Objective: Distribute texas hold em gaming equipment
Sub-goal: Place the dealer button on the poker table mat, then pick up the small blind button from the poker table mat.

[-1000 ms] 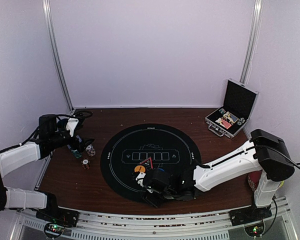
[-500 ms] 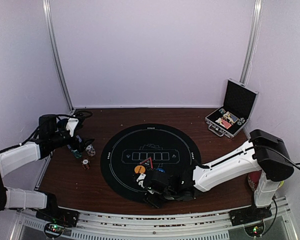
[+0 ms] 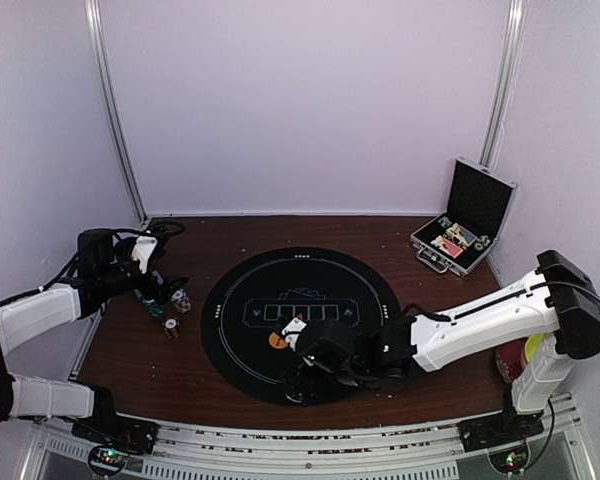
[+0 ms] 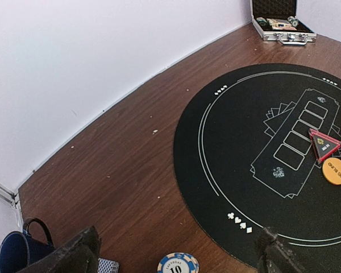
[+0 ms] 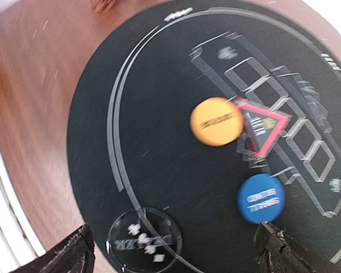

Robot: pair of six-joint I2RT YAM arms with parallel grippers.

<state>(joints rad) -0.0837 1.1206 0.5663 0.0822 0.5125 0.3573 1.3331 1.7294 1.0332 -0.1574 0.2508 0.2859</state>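
Right wrist: flat round orange disc (image 5: 217,121) beside red triangle marker (image 5: 261,128).

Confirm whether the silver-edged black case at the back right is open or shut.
Open: the case has its lid raised upright, with the inside of its base showing.

right gripper (image 5: 173,253) has spread wide and pulled back rightward, clear disc (image 5: 260,198) released onto the mat (image 5: 136,114).
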